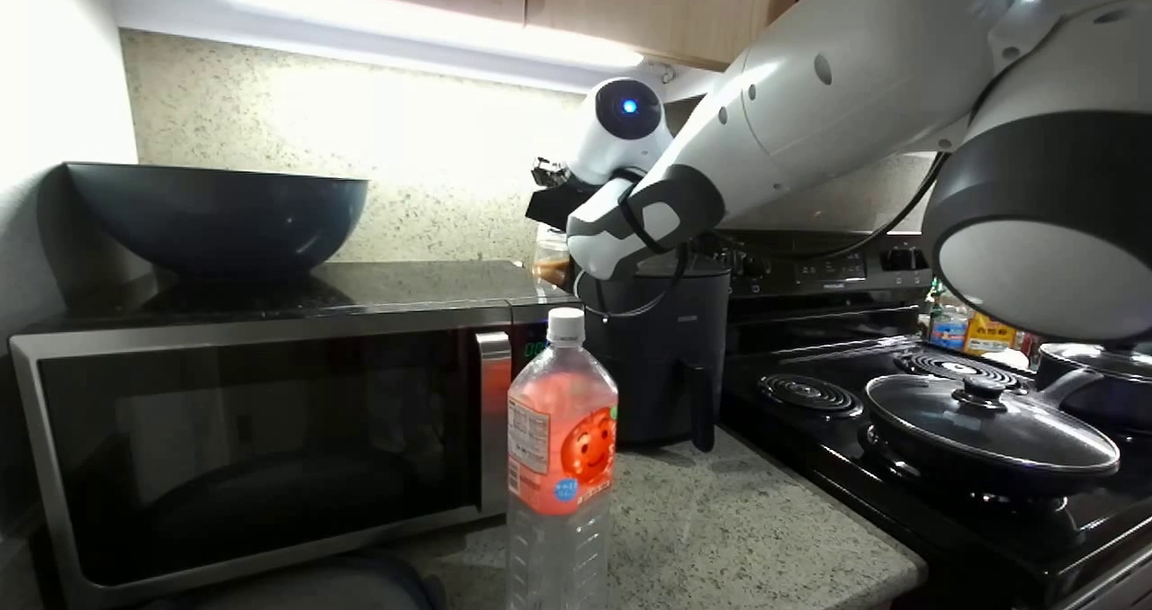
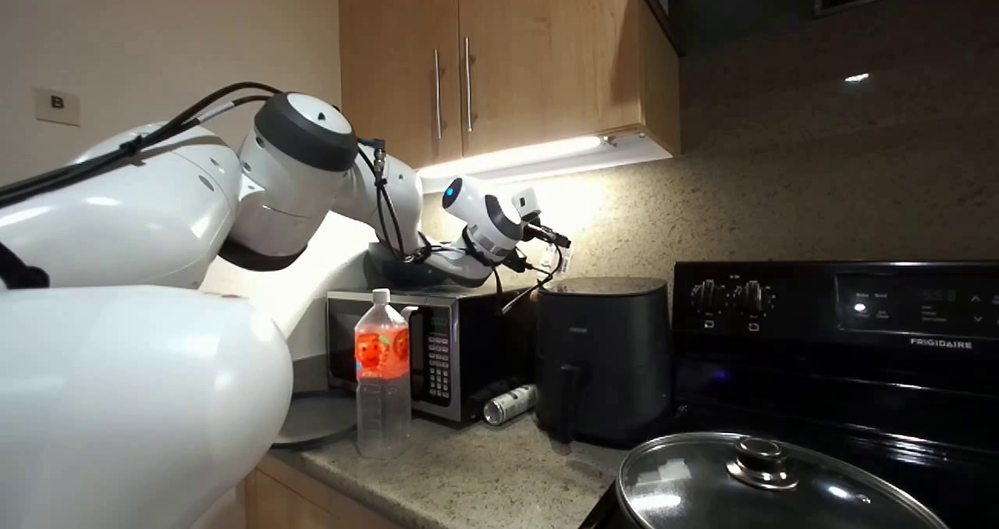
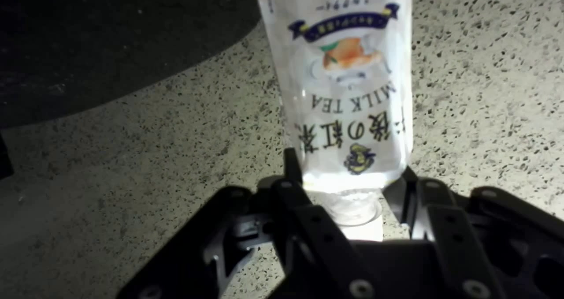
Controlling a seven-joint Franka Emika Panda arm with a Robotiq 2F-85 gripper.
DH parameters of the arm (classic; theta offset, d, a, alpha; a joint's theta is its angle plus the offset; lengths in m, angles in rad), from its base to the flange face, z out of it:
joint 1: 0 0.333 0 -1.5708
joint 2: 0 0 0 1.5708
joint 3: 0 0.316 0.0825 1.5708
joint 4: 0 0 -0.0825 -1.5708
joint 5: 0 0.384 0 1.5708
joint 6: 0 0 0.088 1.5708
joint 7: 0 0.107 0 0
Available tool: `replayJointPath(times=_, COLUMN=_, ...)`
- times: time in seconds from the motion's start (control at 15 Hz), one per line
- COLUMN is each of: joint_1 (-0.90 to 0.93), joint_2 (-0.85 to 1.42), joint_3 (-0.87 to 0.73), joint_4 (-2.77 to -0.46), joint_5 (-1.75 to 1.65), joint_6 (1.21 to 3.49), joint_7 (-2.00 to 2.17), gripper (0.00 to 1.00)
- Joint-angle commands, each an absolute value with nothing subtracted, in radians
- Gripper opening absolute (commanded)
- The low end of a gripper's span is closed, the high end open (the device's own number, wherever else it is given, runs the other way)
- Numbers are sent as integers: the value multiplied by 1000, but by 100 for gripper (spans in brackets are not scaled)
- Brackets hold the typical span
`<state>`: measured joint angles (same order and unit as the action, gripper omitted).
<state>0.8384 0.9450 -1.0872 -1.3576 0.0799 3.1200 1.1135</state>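
Observation:
My gripper [image 3: 350, 171] is shut on a bottle with a white milk tea label [image 3: 352, 91]. The fingertips press either side of its shoulder, near the clear neck [image 3: 352, 206]. The label reads upside down in the wrist view. The gripper shows in both exterior views [image 1: 547, 174] [image 2: 556, 236], raised before the speckled backsplash, close to the air fryer's top [image 2: 601, 285]. A pale printed patch [image 2: 567, 257] shows just below the gripper. A see-through form with brown content [image 1: 551, 259] shows below it too; I cannot tell whether it is this bottle.
A microwave [image 1: 261, 439] bears a large dark bowl [image 1: 216, 214]. A tall clear bottle with an orange-red label [image 1: 562, 439] stands on the counter in front. A can [image 2: 511, 404] lies beside the air fryer. A lidded pan [image 1: 990, 421] sits on the stove. Cabinets [image 2: 546, 45] hang above.

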Motion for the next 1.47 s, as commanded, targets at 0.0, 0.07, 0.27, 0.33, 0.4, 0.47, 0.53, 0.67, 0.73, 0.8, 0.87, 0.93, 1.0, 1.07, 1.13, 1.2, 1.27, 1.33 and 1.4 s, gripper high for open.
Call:
replayJointPath(times=0.0, joint_1=964, joint_2=883, joint_3=-1182, joint_4=-1592, joint_5=126, joint_6=3162, joint_7=1086, gripper=23)
replayJointPath(times=0.07, joint_1=992, joint_2=873, joint_3=-1200, joint_4=-1630, joint_5=142, joint_6=3185, joint_7=1076, gripper=23)
replayJointPath(times=0.27, joint_1=930, joint_2=925, joint_3=-1155, joint_4=-1481, joint_5=171, joint_6=3158, joint_7=1074, gripper=48)
replayJointPath(times=0.33, joint_1=929, joint_2=928, joint_3=-1154, joint_4=-1478, joint_5=170, joint_6=3156, joint_7=1075, gripper=48)
replayJointPath(times=0.4, joint_1=927, joint_2=930, joint_3=-1154, joint_4=-1475, joint_5=170, joint_6=3156, joint_7=1075, gripper=48)
replayJointPath(times=0.47, joint_1=926, joint_2=930, joint_3=-1153, joint_4=-1474, joint_5=170, joint_6=3156, joint_7=1075, gripper=48)
replayJointPath(times=0.53, joint_1=925, joint_2=930, joint_3=-1153, joint_4=-1473, joint_5=170, joint_6=3156, joint_7=1075, gripper=48)
replayJointPath(times=0.67, joint_1=939, joint_2=906, joint_3=-1144, joint_4=-1526, joint_5=153, joint_6=3192, joint_7=1047, gripper=23)
replayJointPath(times=0.73, joint_1=953, joint_2=871, joint_3=-1128, joint_4=-1581, joint_5=139, joint_6=3213, joint_7=1012, gripper=23)
replayJointPath(times=0.8, joint_1=966, joint_2=849, joint_3=-1121, joint_4=-1623, joint_5=134, joint_6=3226, joint_7=986, gripper=23)
replayJointPath(times=0.87, joint_1=991, joint_2=823, joint_3=-1124, joint_4=-1680, joint_5=135, joint_6=3235, joint_7=957, gripper=23)
replayJointPath(times=0.93, joint_1=1017, joint_2=812, joint_3=-1141, joint_4=-1725, joint_5=145, joint_6=3247, joint_7=936, gripper=23)
replayJointPath(times=1.0, joint_1=1043, joint_2=801, joint_3=-1169, joint_4=-1763, joint_5=93, joint_6=3256, joint_7=981, gripper=23)
replayJointPath(times=1.07, joint_1=1077, joint_2=798, joint_3=-1204, joint_4=-1799, joint_5=100, joint_6=3263, joint_7=984, gripper=23)
replayJointPath(times=1.13, joint_1=1111, joint_2=791, joint_3=-1235, joint_4=-1836, joint_5=102, joint_6=3266, joint_7=986, gripper=23)
replayJointPath(times=1.2, joint_1=1155, joint_2=794, joint_3=-1282, joint_4=-1876, joint_5=108, joint_6=3262, joint_7=986, gripper=23)
replayJointPath(times=1.27, joint_1=1204, joint_2=795, joint_3=-1331, joint_4=-1918, joint_5=112, joint_6=3253, joint_7=987, gripper=23)
replayJointPath(times=1.33, joint_1=1254, joint_2=798, joint_3=-1379, joint_4=-1962, joint_5=117, joint_6=3250, joint_7=992, gripper=23)
replayJointPath(times=1.4, joint_1=1302, joint_2=806, joint_3=-1414, joint_4=-2006, joint_5=201, joint_6=3253, joint_7=919, gripper=23)
